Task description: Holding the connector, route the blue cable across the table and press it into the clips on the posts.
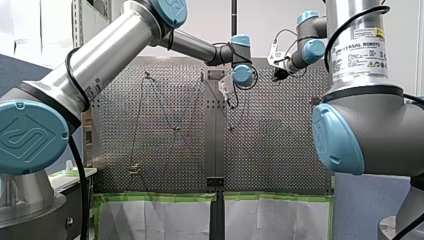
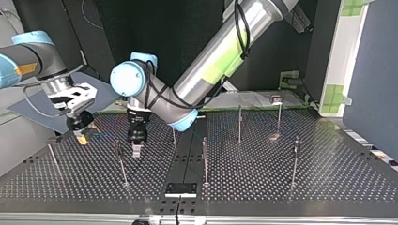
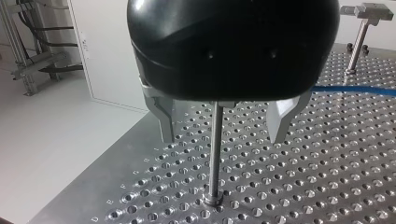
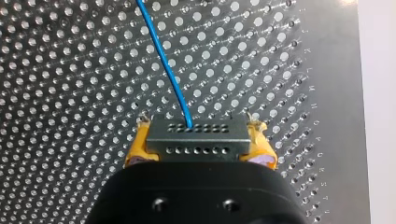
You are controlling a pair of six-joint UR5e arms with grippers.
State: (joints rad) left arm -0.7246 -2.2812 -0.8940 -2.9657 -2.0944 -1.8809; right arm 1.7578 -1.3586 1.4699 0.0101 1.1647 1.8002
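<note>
My right gripper (image 4: pixel 198 150) is shut on a grey connector (image 4: pixel 195 137), its yellow pads (image 4: pixel 136 148) pressing on both ends. The blue cable (image 4: pixel 164 58) leaves the connector's top and runs off over the perforated table. In the top view this gripper (image 2: pixel 82 137) hangs just above the plate at the left. My left gripper (image 3: pixel 222 137) is open, its metal fingers (image 3: pixel 164 119) standing either side of a thin post (image 3: pixel 215 154) without touching it. A stretch of blue cable (image 3: pixel 355 89) passes beside it. In the top view my left gripper (image 2: pixel 136 149) hangs next to a post (image 2: pixel 121 164).
Several more thin posts stand on the plate, among them one near the middle (image 2: pixel 205 161), two further back (image 2: pixel 240 124) (image 2: pixel 278 115) and one at the right (image 2: pixel 295 159). A post with a clip (image 3: pixel 365 14) rises behind my left gripper. The plate's edge (image 3: pixel 107 154) is close.
</note>
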